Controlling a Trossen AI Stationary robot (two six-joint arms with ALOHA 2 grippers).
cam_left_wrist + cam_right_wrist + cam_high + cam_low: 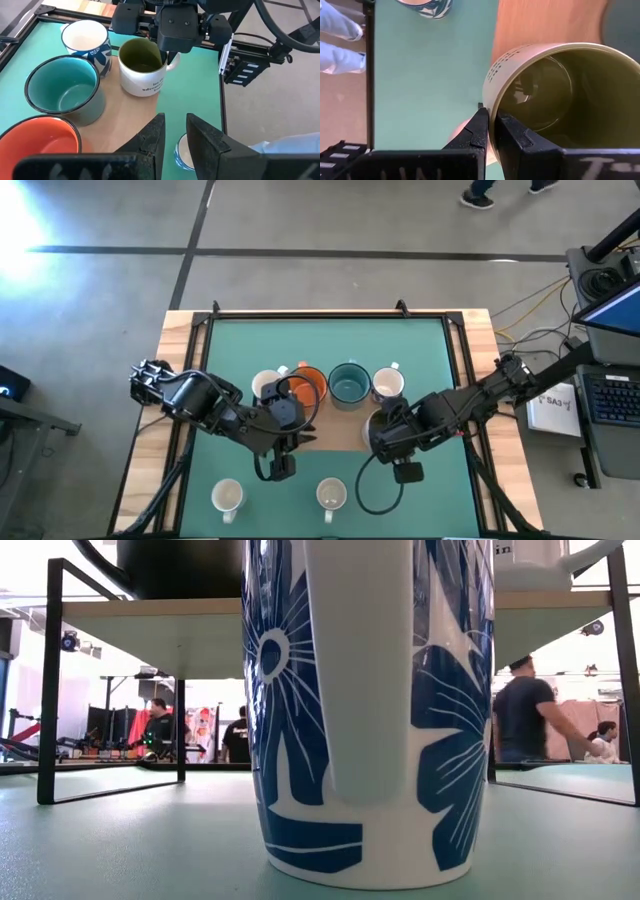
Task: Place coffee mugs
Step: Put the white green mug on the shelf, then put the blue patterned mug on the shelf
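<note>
Glazed ceramic, hard, slick and likely to chip, the olive-lined mug (141,67) is pinched at its rim by the right tool (491,127), 1 finger inside the wall and 1 outside, at the end of the wooden board (131,116) beside the teal mug (64,89). The thin wall or the handle is judged the best hold, as such a cup is too wide to grip around its body. The left tool (174,136) hangs empty and slightly spread above the tabletop (430,395).
</note>
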